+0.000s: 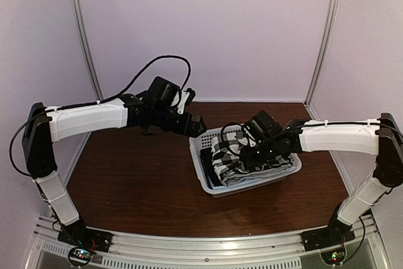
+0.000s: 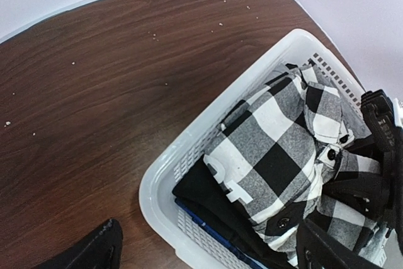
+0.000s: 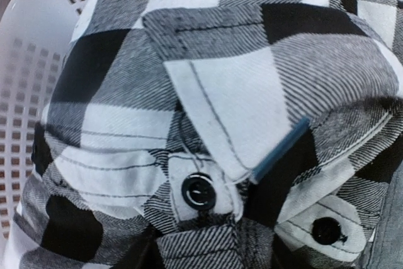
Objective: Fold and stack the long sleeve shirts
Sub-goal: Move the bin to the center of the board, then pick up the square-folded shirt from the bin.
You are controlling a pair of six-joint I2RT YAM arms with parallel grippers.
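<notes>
- Left side: brown surface (image 1: 138, 174) with a few small pale crumbs on it.
- Left claw (image 1: 194, 125): fingers wide apart, holding nothing, hanging over the surface just by the far left corner of the basket.
- White basket (image 1: 211, 188): right of the middle, its long side running left to right.
- Checked shirt (image 1: 225, 155): bunched up across the middle and right of the basket, on top of some dark cloth (image 2: 201, 196). Not folded, not stacked yet.
- Shape of the lump: looks longer from left to right than from far to near.
- Right claw (image 1: 252, 152): down inside the basket, right on the checked shirt, reaching in from the right. Much closer to the shirt than the left claw, so probably the one to lift it out.
- Right claw fingers: only dark bits at the bottom of the right wrist view, with cloth bunched there. Cannot tell if apart or pinched on the cloth.
- Close under that camera: a black button (image 3: 199, 191) on a white square of the shirt.
- Hard to see: sleeves lost in the folds, no ends to be found.
- Far right edge of the right wrist view: a bit of grey cloth (image 3: 385, 231), maybe the other shirt, too cut off to tell.
</notes>
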